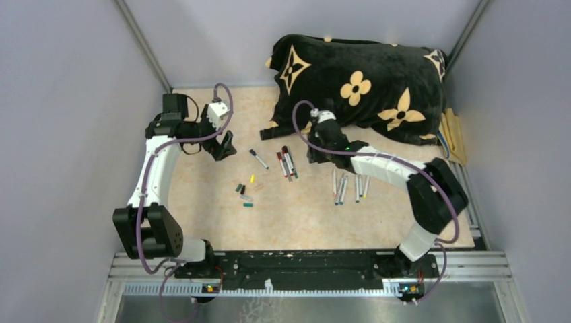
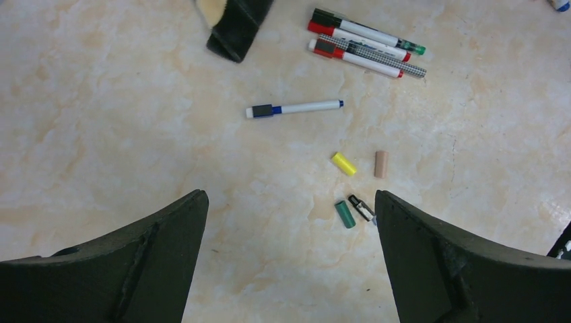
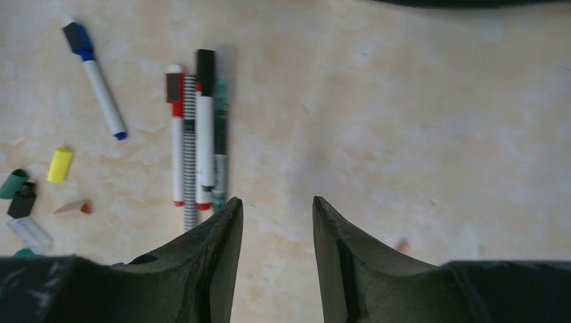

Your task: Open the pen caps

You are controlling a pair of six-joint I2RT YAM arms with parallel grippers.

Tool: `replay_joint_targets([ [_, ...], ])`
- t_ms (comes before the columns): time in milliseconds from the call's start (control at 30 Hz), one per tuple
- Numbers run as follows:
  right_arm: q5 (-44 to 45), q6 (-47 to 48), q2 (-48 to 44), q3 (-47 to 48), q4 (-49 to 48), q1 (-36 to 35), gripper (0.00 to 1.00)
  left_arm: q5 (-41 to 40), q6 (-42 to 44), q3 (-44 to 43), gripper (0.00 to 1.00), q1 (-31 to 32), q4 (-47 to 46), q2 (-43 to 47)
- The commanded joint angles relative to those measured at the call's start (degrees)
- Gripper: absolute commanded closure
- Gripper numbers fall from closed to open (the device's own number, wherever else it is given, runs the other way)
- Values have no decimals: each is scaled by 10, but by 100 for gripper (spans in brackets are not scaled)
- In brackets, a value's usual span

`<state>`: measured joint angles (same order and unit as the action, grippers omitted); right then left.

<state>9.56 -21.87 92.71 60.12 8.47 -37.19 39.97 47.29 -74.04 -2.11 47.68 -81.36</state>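
**Both grippers open above loose pens and scattered caps**

The marbled beige tabletop [image 1: 202,222] fills the work area; a black pillow [image 1: 357,81] with tan flower shapes lies across its far right part, one corner reaching toward the middle [image 2: 236,27].

The left arm [image 1: 155,168] bends up along the left side; the right arm [image 1: 397,168] stretches from the right toward the centre, its wrist just in front of the pillow.

The left gripper [image 1: 224,147] [image 2: 289,198] hangs over bare table with its fingers spread wide and nothing between them; the right gripper [image 1: 315,156] [image 3: 276,200] has its fingers parted by a narrow gap, also holding nothing.

The pens lie flat in three places: a tight bundle of four [image 1: 287,163] [image 2: 363,44] [image 3: 198,128] with red, black and green ends, just beside the right gripper; a single blue pen [image 1: 258,159] [image 2: 296,108] [image 3: 101,84] near it on the left, apart from the bundle; a second group of about six further right, below the right arm.

The pen caps sit loose on the table in front of the blue pen, touching no pen: a yellow cap [image 1: 252,179] [image 2: 343,163] [image 3: 59,165]; a beige cap [image 2: 381,164] [image 3: 73,207] near it; a green cap [image 2: 345,214] [image 3: 13,183] and a black cap [image 2: 361,208] [image 3: 23,200] side by side; a pale grey cap [image 3: 30,234]; a teal cap [image 1: 248,204] nearest the arm bases.
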Motion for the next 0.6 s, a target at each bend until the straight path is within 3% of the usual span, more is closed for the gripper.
replay_joint_targets([
  [0,-62,23,95,96,-26,-32,56,19,-21,-16,1,-24,16,21],
  [233,-71,32,190,187,-5,-56,54,7,-21,2,1,-32,17,32],
  [567,-66,43,249,228,16,-58,65,13,-18,3,1,-32,22,41],
])
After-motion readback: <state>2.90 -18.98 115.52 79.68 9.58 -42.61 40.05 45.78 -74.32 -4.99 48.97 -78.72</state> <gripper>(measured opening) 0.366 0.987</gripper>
